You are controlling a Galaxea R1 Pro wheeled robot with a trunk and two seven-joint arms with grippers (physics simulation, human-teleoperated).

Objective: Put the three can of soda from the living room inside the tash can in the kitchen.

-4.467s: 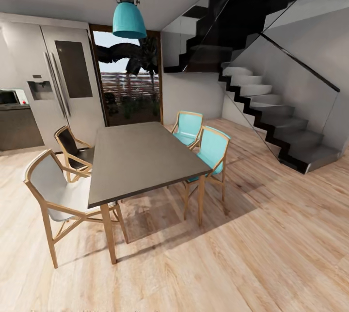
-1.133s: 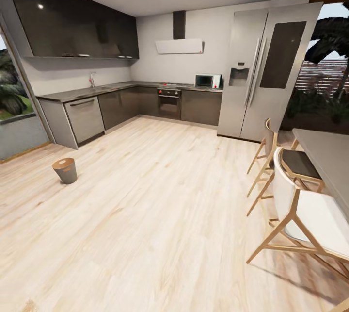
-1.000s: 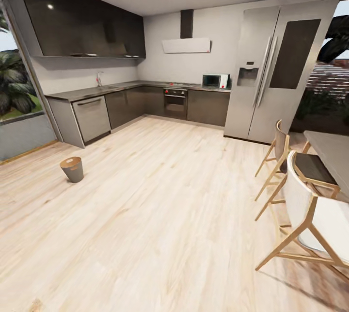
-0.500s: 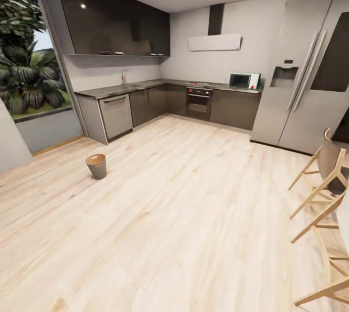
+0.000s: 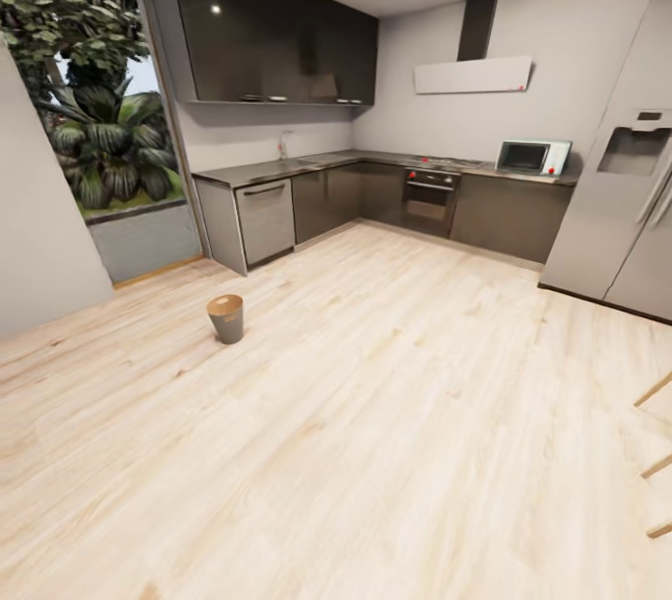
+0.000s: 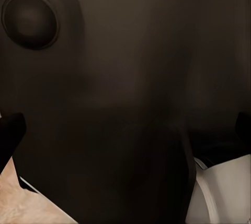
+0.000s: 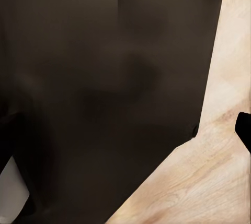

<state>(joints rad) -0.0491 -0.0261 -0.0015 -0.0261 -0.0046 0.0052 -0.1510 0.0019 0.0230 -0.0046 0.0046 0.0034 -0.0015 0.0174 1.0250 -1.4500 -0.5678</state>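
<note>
Panning left since the earlier frames, the head camera has shifted the whole kitchen rightward in the picture: the steel fridge (image 5: 635,199) now sits at the far right edge, only the tips of wooden chair legs (image 5: 656,465) show at the right, and a tall window (image 5: 103,105) with palm foliage outside now shows more fully at the far left. The tash can (image 5: 226,317) stands upright on the light wood floor (image 5: 373,451), left of centre, well apart from the dark base cabinets (image 5: 327,199) behind it; its tan inside shows at the rim, and what it holds cannot be made out. A microwave (image 5: 532,157) rests on the far counter beside the fridge, with an oven (image 5: 429,199) to its left. Both wrist views look onto a close dark surface with slivers of wood floor, and I cannot tell whether either gripper is open or closed.
</note>
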